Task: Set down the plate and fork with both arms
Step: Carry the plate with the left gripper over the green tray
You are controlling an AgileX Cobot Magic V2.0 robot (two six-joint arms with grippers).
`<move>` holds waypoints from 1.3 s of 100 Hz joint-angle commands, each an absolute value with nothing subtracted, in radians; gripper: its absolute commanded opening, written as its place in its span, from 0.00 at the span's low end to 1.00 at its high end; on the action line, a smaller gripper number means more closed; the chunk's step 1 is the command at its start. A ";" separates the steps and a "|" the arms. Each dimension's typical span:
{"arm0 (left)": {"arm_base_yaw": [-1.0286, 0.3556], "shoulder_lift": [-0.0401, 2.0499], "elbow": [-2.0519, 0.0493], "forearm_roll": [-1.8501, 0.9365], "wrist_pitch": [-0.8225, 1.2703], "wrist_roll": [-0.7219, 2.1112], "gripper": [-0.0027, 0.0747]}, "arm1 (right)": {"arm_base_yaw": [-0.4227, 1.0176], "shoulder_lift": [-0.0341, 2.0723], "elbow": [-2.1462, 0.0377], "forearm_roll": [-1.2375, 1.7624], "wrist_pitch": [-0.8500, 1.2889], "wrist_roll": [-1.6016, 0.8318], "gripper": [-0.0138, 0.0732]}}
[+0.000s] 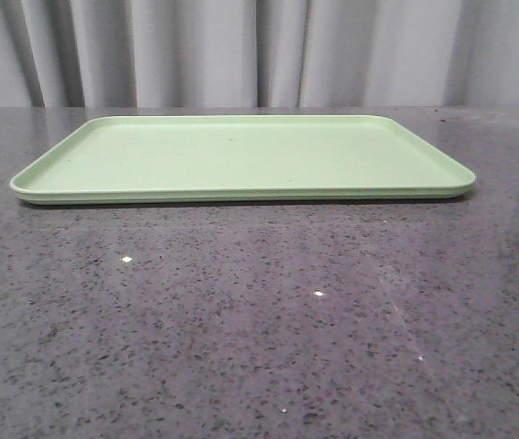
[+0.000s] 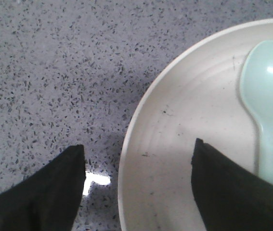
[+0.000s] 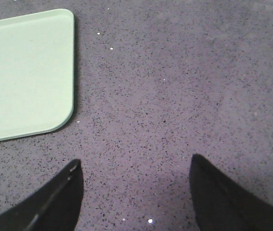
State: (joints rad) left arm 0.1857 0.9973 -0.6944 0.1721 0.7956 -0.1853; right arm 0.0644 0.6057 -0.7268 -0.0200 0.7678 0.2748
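The pale cream plate (image 2: pixel 184 125) shows only in the left wrist view, on the speckled counter, with a pale blue-grey spoon (image 2: pixel 266 96) lying in it. My left gripper (image 2: pixel 138 149) is open, its fingers straddling the plate's rim, one finger over the counter and one over the plate's inside. My right gripper (image 3: pixel 136 166) is open and empty over bare counter, beside a corner of the light-green tray (image 3: pixel 25 72). The yellow fork is out of view. Neither gripper shows in the front view.
The flat light-green tray (image 1: pixel 241 155) lies empty at the middle back of the dark speckled counter (image 1: pixel 259 320). A grey curtain hangs behind it.
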 commanded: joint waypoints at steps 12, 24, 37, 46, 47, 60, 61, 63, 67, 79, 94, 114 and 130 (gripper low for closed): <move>0.188 1.043 -0.728 0.167 0.754 -0.197 0.62 | 0.057 0.613 -0.757 -0.027 0.707 0.265 0.72; 0.188 1.062 -0.728 0.160 0.742 -0.197 0.62 | 0.057 0.613 -0.757 -0.027 0.708 0.265 0.72; 0.188 1.080 -0.728 0.160 0.740 -0.197 0.60 | 0.057 0.613 -0.757 -0.027 0.708 0.265 0.72; 0.188 1.095 -0.728 0.160 0.740 -0.197 0.56 | 0.057 0.613 -0.757 -0.027 0.708 0.265 0.72; 0.188 1.098 -0.728 0.160 0.740 -0.197 0.55 | 0.057 0.613 -0.757 -0.027 0.709 0.265 0.72; 0.188 1.107 -0.728 0.160 0.740 -0.197 0.46 | 0.057 0.613 -0.757 -0.027 0.709 0.265 0.72; 0.188 1.107 -0.728 0.160 0.740 -0.197 0.44 | 0.057 0.613 -0.757 -0.027 0.709 0.265 0.72; 0.188 1.107 -0.728 0.160 0.742 -0.197 0.43 | 0.057 0.613 -0.757 -0.027 0.709 0.265 0.72; 0.188 1.107 -0.728 0.160 0.742 -0.197 0.38 | 0.057 0.613 -0.757 -0.027 0.709 0.265 0.72; 0.188 1.107 -0.728 0.160 0.742 -0.197 0.24 | 0.057 0.613 -0.757 -0.027 0.709 0.265 0.72; 0.188 1.107 -0.728 0.160 0.740 -0.197 0.07 | 0.057 0.613 -0.757 -0.027 0.711 0.265 0.72; 0.188 1.107 -0.728 0.160 0.738 -0.197 0.01 | 0.057 0.613 -0.757 -0.027 0.719 0.265 0.72; 0.188 1.105 -0.728 0.158 0.747 -0.197 0.01 | 0.057 0.613 -0.757 -0.027 0.721 0.265 0.72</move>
